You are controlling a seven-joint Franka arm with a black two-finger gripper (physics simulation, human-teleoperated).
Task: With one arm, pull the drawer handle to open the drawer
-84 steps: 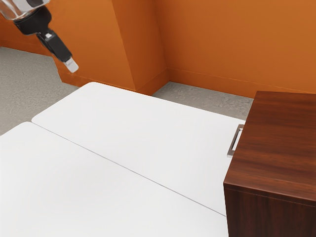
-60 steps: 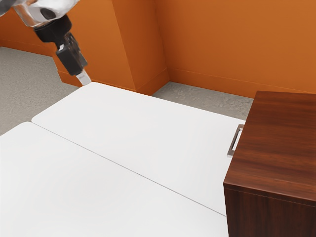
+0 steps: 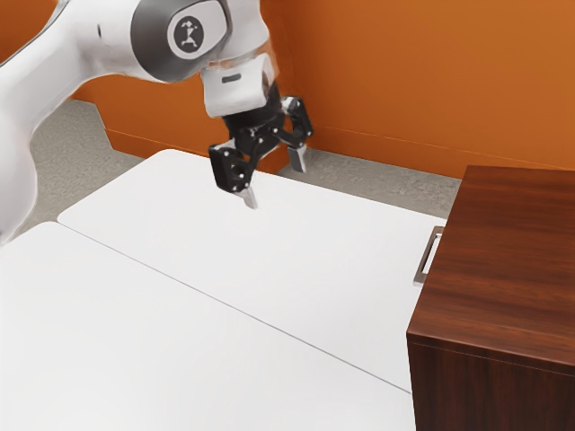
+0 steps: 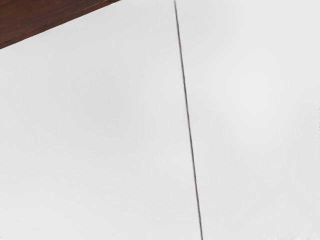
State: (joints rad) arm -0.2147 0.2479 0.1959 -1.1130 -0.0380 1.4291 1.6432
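Observation:
A dark wooden cabinet (image 3: 503,269) stands at the exterior view's right, on the white table (image 3: 225,296). Its metal drawer handle (image 3: 428,256) sits on the face turned toward the arm, and the drawer front lies flush with the cabinet. My black gripper (image 3: 274,180) hangs open above the table's far part, well to the left of the handle, with nothing between its fingers. In the wrist view a strip of the cabinet (image 4: 45,17) shows beyond the white tabletop (image 4: 100,140).
A thin seam (image 3: 234,310) runs across the tabletop between two white panels, and the seam (image 4: 187,125) shows in the wrist view as well. Orange walls (image 3: 431,72) and grey floor (image 3: 377,180) lie behind the table. Open tabletop stretches between the gripper and the cabinet.
My arm has swung in from the upper left toward the right and lower, bringing the gripper over the table's far part. The cabinet and handle have stayed put.

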